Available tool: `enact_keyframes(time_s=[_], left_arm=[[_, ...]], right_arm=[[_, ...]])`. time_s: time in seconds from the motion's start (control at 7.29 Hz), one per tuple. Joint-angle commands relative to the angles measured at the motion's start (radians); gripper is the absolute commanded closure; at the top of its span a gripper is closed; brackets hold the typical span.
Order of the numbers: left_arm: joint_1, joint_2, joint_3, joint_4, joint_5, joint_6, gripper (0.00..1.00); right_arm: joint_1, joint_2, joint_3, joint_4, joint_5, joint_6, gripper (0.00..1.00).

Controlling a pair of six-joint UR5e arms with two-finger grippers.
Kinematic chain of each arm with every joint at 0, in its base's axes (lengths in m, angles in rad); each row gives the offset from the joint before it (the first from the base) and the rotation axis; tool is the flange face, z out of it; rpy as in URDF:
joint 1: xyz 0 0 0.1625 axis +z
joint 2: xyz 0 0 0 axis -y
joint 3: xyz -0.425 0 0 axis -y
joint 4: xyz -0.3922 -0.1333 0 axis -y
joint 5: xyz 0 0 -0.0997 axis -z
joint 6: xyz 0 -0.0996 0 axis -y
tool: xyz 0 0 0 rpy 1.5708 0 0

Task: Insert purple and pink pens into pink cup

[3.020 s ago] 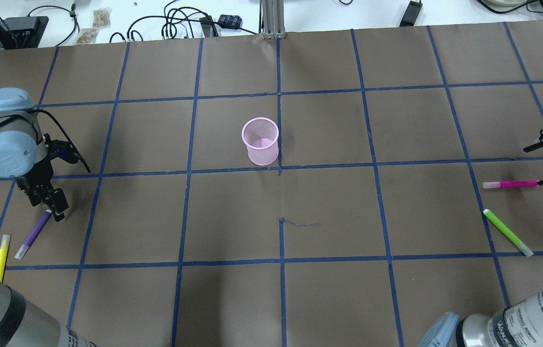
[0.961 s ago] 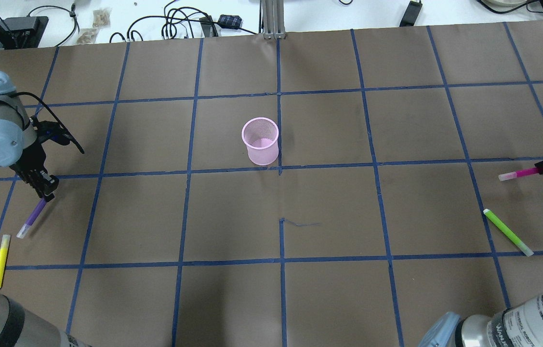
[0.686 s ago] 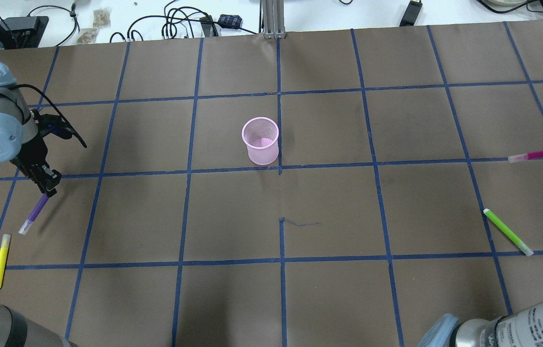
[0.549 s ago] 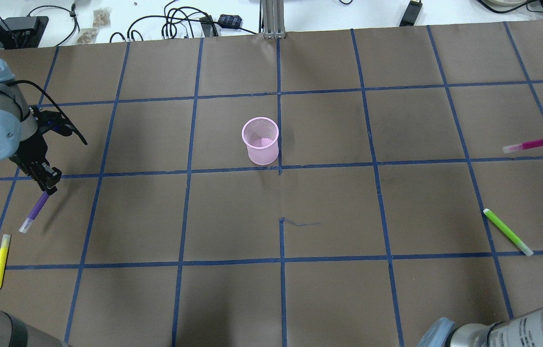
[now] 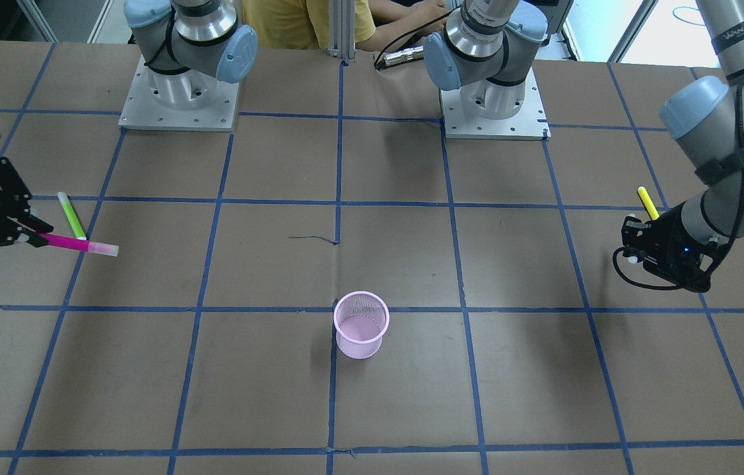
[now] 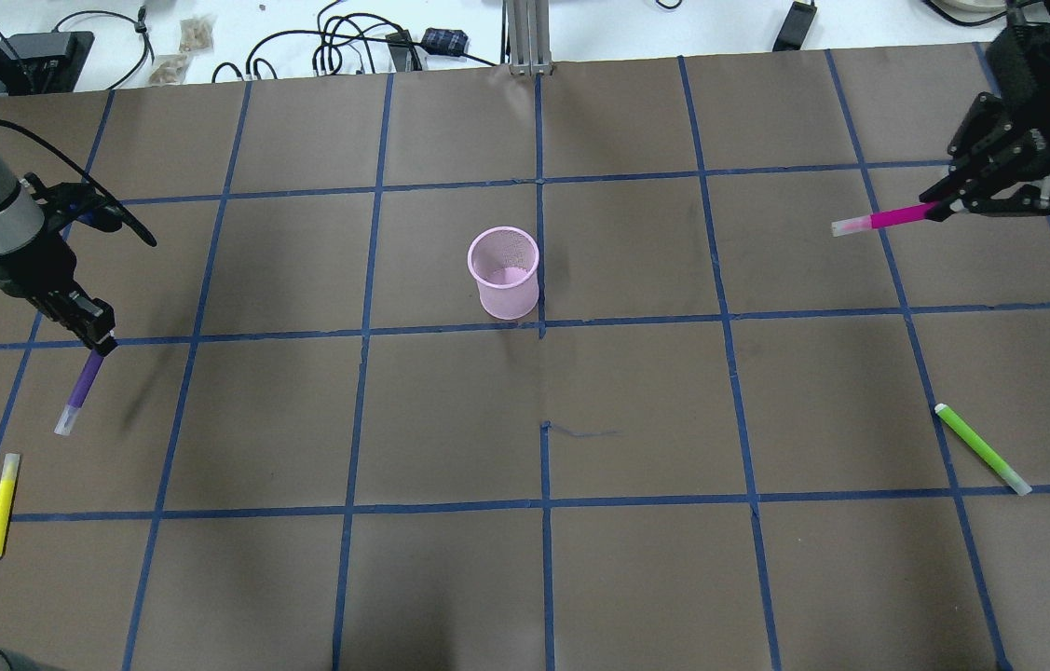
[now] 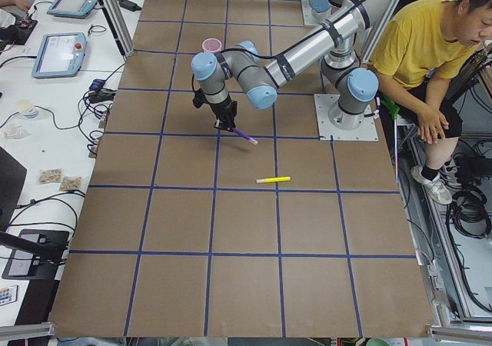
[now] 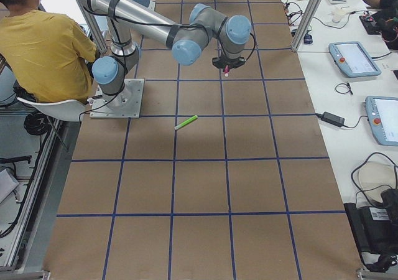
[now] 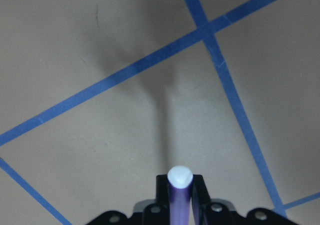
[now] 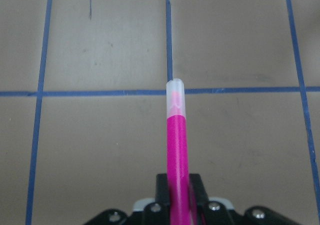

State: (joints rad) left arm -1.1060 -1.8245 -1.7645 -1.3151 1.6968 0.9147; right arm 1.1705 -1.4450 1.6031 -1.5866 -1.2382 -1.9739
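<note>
The left gripper (image 6: 100, 341) is clamped on the upper end of the purple pen (image 6: 80, 393). From the closed fingers the pen slopes gently down, its pale tip lowest and slanted back toward the robot, away from the target. A shadow seen beneath it in the wrist view suggests it is clear of the surface (image 6: 674, 419).

The right gripper (image 6: 940, 208) is closed on one end of the pink pen (image 6: 880, 221). This pen is carried close to level. Its long axis runs out ahead of the fingers, clear cap leading, roughly toward the middle of the surface.

The pink cup (image 6: 504, 275) is found well apart from both grippers, inward of each and between them, upright with its mouth open upward. Which arm is nearer cannot be settled from these views.

The coming move is judged to turn on axis against axis: the cup opens vertically, so the level pink pen must be tipped tip-down over the rim, and the purple pen needs about as much turning.

A yellow pen (image 6: 1, 505) and a green pen (image 6: 981, 448) are left lying flat, outward of the grippers.
</note>
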Motion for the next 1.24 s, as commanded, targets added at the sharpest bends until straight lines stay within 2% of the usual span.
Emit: enact_keyframes(time_s=[0.0,0.14,0.41,0.69,0.96,1.1], left_arm=[[-0.005,0.037,0.036,-0.073,-0.052,0.007,1.00],[0.004,0.050,0.040,-0.113,-0.142,0.010,1.00],[0.008,0.074,0.042,-0.112,-0.202,0.010,1.00],[0.055,0.082,0.025,-0.151,-0.284,0.010,1.00],[0.077,0.083,0.027,-0.156,-0.307,0.012,1.00],[0.083,0.083,0.027,-0.158,-0.350,0.015,1.00]], right_arm=[[0.186,-0.009,0.000,-0.120,-0.004,0.311,0.88],[0.274,0.004,-0.002,-0.180,-0.041,0.439,0.88],[0.445,0.043,-0.005,-0.289,-0.169,0.683,0.89],[0.593,0.109,-0.029,-0.369,-0.252,0.873,0.90],[0.716,0.214,-0.127,-0.359,-0.387,0.926,0.90],[0.757,0.276,-0.191,-0.349,-0.430,0.929,0.90]])
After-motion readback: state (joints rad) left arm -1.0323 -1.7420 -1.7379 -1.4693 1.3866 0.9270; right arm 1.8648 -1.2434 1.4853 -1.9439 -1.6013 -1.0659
